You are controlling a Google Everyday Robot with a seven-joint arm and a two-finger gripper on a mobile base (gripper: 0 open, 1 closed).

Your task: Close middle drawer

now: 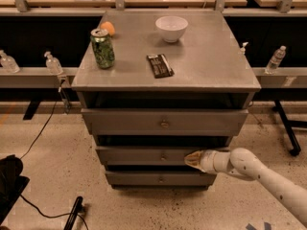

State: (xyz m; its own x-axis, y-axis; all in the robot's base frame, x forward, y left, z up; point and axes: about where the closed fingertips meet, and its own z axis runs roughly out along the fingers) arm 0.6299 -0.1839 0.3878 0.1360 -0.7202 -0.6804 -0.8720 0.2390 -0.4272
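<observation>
Middle drawer [139,155], standing partway out under the worktop's [206,61] front edge, touched right of its centre knob [163,156] by the gripper [191,159], open or closed impossible to tell: mid-push, calling next for a steady, level shove straight back toward the worktop's rear edge until fully seated.

High frontal view; gripper [191,159] at middle drawer [139,155]
</observation>
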